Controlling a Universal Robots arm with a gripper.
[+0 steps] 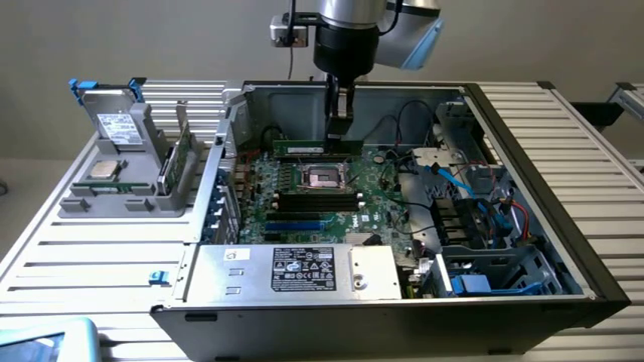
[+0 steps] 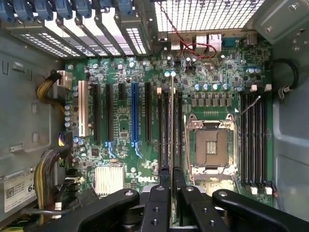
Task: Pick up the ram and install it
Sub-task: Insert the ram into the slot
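Observation:
The ram [image 1: 310, 148] is a long thin green stick, held level just above the motherboard [image 1: 302, 219] inside the open computer case. My gripper [image 1: 342, 130] comes down from above and is shut on the ram near its end at the exterior view's right. In the wrist view the ram [image 2: 172, 121] shows edge-on as a thin line between my fingertips [image 2: 164, 176], with the gripper [image 2: 171, 178] over the black memory slots [image 2: 166, 130] beside the empty processor socket [image 2: 211, 150]. Whether the stick touches a slot I cannot tell.
A grey stand [image 1: 121, 177] on the exterior view's left carries a boxy drive [image 1: 119, 124], a silver processor chip [image 1: 104, 169] and a green board [image 1: 171, 162]. The silver power supply [image 1: 292, 271] fills the case front. Cables and a drive cage [image 1: 473, 204] crowd the exterior view's right.

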